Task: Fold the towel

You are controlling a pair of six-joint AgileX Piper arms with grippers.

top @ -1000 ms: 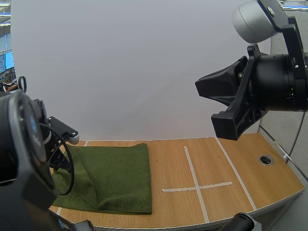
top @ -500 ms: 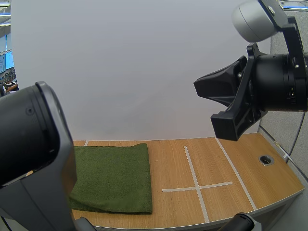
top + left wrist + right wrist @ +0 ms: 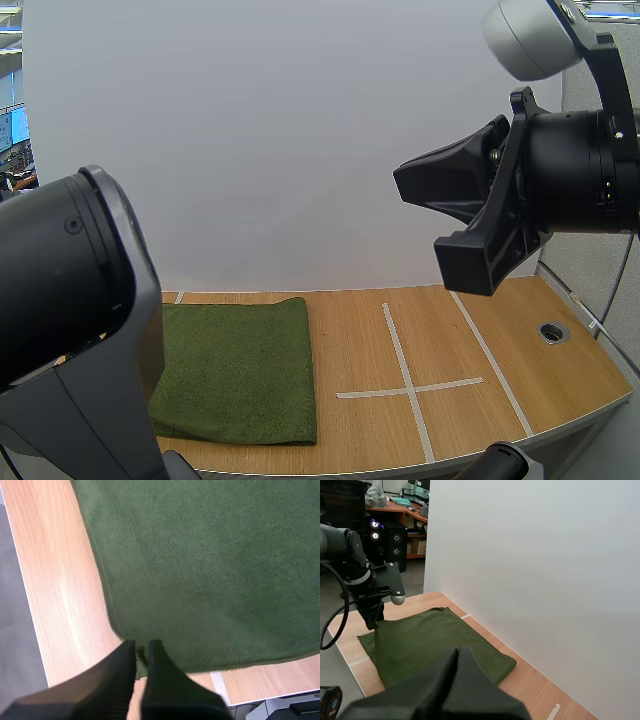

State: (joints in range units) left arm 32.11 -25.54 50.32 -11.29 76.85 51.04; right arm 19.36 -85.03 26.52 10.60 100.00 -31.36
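High view, left arm [image 3: 85, 330] across towel [image 3: 245, 365], left tool [image 3: 141, 648] pinching hidden corner

The left arm [image 3: 80, 330] hides the left part of the towel [image 3: 240, 370] in the high view.

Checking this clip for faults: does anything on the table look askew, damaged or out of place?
Nothing stands out. The green towel lies on the wooden table with its left part lifted, its edges roughly square to the table's; the left tool pinches its edge near a corner.
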